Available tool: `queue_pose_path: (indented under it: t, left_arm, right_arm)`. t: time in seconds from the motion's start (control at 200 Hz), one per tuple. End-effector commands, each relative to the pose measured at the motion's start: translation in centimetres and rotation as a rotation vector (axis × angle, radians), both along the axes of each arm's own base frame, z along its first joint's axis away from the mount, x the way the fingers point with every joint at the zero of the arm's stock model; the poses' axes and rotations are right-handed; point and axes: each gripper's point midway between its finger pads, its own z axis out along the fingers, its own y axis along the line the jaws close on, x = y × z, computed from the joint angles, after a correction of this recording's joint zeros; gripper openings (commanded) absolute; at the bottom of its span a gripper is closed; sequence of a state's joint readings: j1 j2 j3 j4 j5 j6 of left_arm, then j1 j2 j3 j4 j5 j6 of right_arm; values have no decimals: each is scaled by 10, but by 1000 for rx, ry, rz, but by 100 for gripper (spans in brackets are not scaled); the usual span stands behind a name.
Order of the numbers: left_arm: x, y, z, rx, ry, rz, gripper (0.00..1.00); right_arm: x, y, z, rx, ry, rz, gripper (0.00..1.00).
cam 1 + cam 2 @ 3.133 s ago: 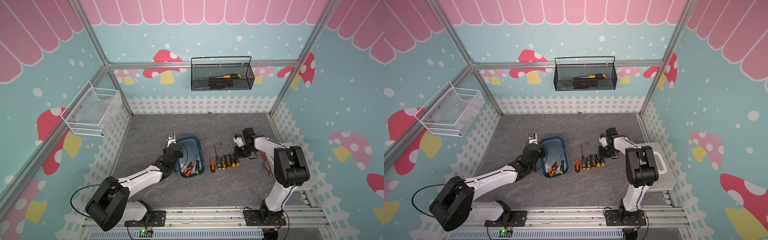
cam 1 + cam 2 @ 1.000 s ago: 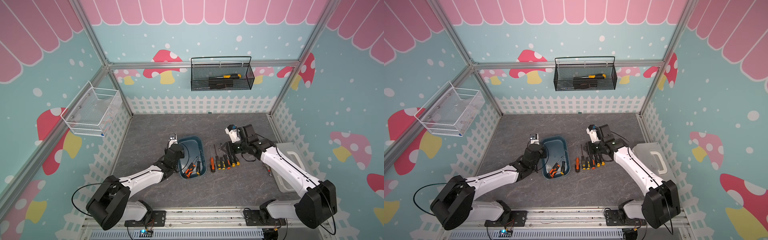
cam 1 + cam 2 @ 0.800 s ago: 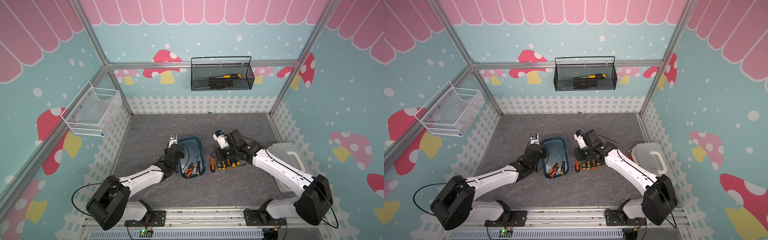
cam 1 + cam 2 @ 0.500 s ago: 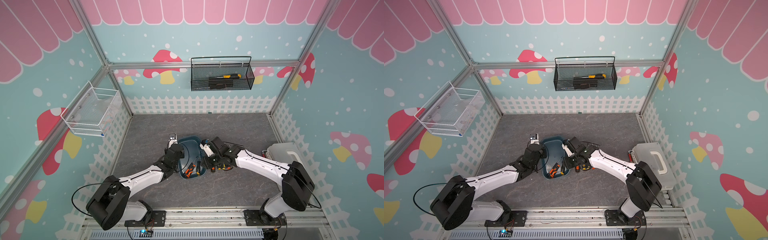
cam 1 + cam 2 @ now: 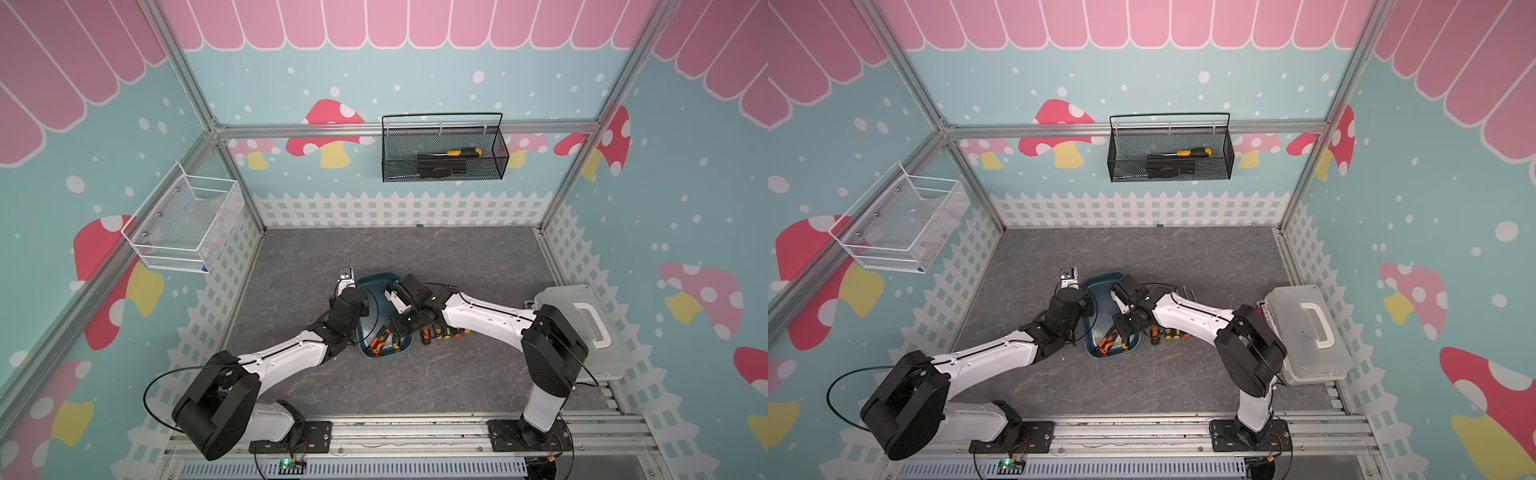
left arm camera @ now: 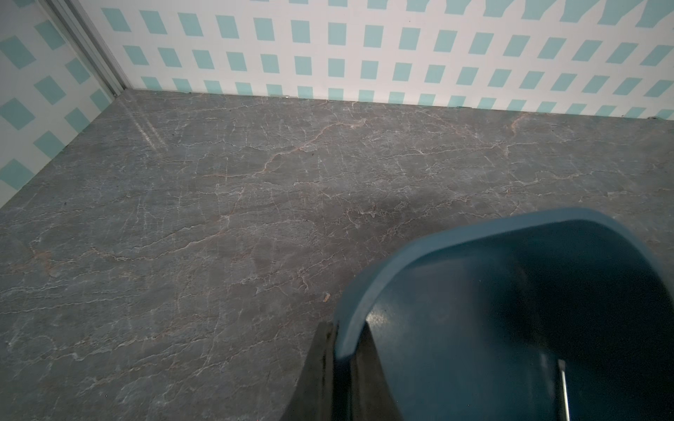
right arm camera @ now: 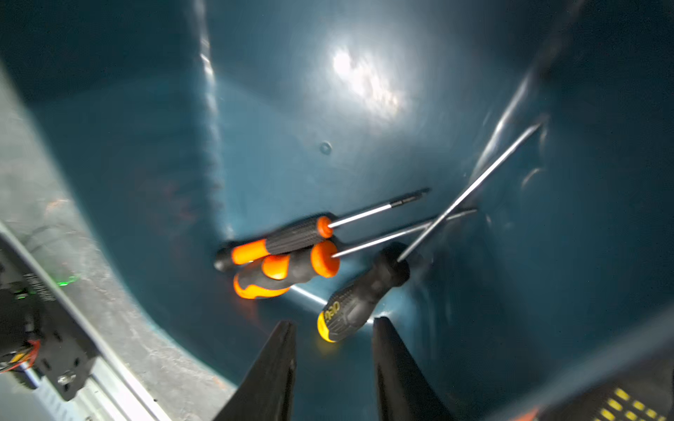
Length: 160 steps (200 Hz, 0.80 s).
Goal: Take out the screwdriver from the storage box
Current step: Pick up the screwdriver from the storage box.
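The storage box (image 5: 376, 277) (image 5: 1113, 354) is a dark teal tub on the grey table, seen in both top views. Three screwdrivers lie at its near end. Two have orange-and-black handles (image 7: 288, 237) and lie side by side. The third has a black handle with a yellow butt (image 7: 359, 299). My right gripper (image 7: 332, 322) (image 5: 400, 330) hangs open inside the box. The yellow butt lies just beyond its fingertips, and nothing is held. My left gripper (image 6: 343, 335) is shut on the box's left rim (image 6: 474, 233).
A row of several screwdrivers (image 5: 442, 332) lies on the table just right of the box, partly under my right arm. A translucent white case (image 5: 582, 332) stands at the right edge. A black mesh basket (image 5: 444, 153) and a white wire basket (image 5: 187, 224) hang on the walls.
My right arm has swung left from above the row of screwdrivers to over the box, and its gripper has risen a little. The left arm has kept its hold on the rim.
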<state>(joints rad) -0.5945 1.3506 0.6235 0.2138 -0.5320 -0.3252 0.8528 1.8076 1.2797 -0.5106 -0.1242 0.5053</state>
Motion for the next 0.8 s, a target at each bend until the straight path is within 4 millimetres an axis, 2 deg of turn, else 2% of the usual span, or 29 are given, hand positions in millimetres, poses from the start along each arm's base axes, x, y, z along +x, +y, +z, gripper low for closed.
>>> queue_pose_path:
  t: [0.0, 0.22, 0.36, 0.37, 0.395, 0.795]
  left_arm:
    - [2, 2, 1, 44, -1, 5, 0]
    - [0, 3, 0, 38, -3, 9, 0]
    - [0, 4, 1, 36, -7, 11, 0]
    - [0, 3, 1, 35, -7, 11, 0]
    - [-1, 3, 1, 35, -8, 10, 0]
    - [-4, 6, 4, 23, -21, 10, 0]
  right_arm:
    - [0, -7, -11, -65, 2, -3, 37]
    - [2, -10, -31, -109, 26, -9, 36]
    - [6, -8, -28, -104, 16, -18, 35]
    - [6, -8, -37, -120, 29, -17, 35]
    - [7, -9, -40, -125, 36, -20, 35]
    - [21, -4, -54, -69, 91, -66, 34]
